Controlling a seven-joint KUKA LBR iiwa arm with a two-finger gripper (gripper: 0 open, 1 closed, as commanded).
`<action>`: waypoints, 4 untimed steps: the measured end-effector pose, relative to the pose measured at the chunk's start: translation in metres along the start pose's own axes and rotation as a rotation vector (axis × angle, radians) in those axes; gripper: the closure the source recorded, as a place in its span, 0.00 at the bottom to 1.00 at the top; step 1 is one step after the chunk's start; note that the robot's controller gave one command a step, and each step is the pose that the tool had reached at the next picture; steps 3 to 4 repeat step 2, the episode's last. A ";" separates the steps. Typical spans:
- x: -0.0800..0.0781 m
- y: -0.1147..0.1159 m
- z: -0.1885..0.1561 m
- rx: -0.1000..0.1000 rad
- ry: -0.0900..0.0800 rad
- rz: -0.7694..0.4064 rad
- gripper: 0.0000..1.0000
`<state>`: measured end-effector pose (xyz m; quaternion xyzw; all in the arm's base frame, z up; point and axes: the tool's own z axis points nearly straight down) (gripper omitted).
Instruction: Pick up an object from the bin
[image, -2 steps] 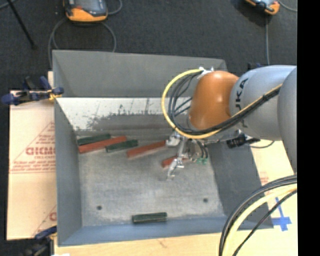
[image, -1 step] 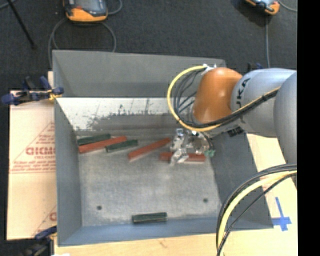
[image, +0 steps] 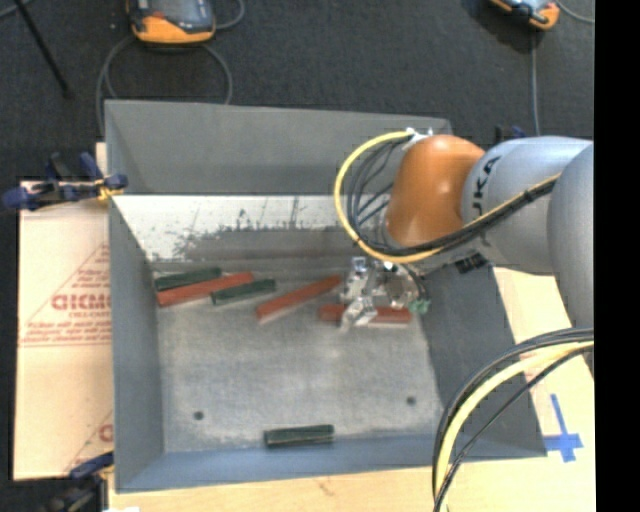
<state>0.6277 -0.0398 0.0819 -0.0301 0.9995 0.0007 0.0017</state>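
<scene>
Pincer (image: 362, 305) over slim reddish-brown bar (image: 394, 316), right rear of bin (image: 135, 330); open or closed, cannot tell.

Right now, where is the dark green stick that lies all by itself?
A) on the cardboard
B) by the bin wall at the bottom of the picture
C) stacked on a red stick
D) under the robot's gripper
B: the lone dark green stick lies flat on the floor of the bin beside its lower wall, apart from the gripper.
</scene>
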 end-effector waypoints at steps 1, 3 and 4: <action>-0.003 0.002 0.000 0.003 0.002 -0.052 1.00; -0.002 0.021 -0.132 0.002 -0.003 -0.091 1.00; -0.002 0.021 -0.132 0.002 -0.003 -0.091 1.00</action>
